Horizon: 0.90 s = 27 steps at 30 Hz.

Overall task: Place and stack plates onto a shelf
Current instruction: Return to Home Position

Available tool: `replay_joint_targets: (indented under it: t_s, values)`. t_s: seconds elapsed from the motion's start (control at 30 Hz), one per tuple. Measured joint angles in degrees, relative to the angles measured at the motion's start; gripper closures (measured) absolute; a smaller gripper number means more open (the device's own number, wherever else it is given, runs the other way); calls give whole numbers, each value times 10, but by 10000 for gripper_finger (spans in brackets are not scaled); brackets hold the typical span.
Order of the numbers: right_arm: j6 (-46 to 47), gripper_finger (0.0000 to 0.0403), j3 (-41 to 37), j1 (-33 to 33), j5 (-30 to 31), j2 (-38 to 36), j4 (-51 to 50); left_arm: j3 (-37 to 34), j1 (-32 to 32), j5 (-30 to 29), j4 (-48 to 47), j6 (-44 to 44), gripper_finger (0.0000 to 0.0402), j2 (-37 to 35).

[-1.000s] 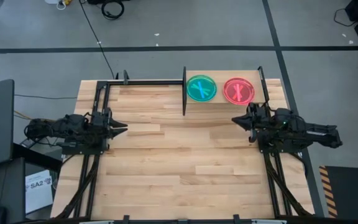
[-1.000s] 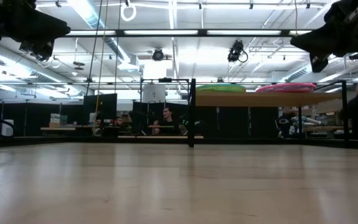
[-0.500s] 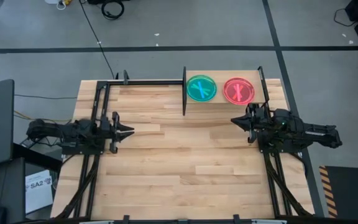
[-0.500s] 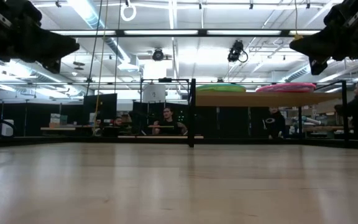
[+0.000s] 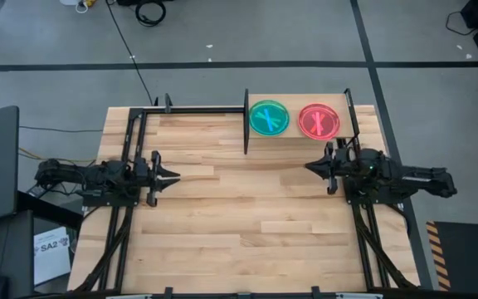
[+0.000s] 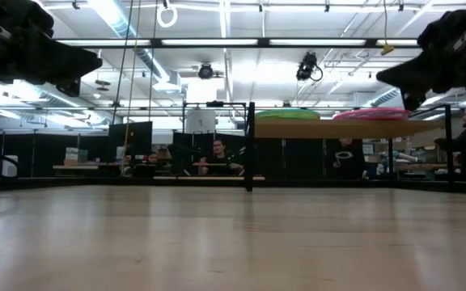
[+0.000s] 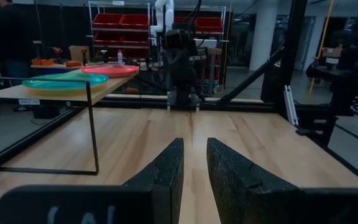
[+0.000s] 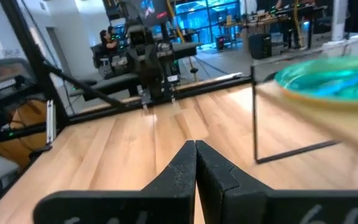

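Light-wood shelf lies lengthwise along the far edge of the table.

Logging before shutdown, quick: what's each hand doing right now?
Left hand: slightly open, empty.
Right hand: closed, empty.

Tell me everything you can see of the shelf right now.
The shelf is a light-wood board on thin black posts, level, at the far edge of the tabletop, toward the right arm's side. It carries two plate stacks side by side: a teal-topped stack and a pink-topped stack. The left gripper and the right gripper hang clear of it.
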Motion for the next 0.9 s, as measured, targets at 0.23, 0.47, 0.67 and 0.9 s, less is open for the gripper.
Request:
replay_joint_targets:
  t_s: [0.23, 0.47, 0.67, 0.9]
  values:
    - [-38, 391, -27, 0, -1, 15, 80, -1, 0, 1, -2, -6, 324, 0]
    - [16, 391, -31, 0, 8, 15, 54, -1, 0, 1, 0, -6, 324, 0]
    - [15, 391, -31, 0, 7, 16, 55, -2, 0, 1, 11, -6, 324, 0]
    - [14, 391, -31, 0, 7, 16, 58, -2, 0, 1, 21, -6, 324, 0]
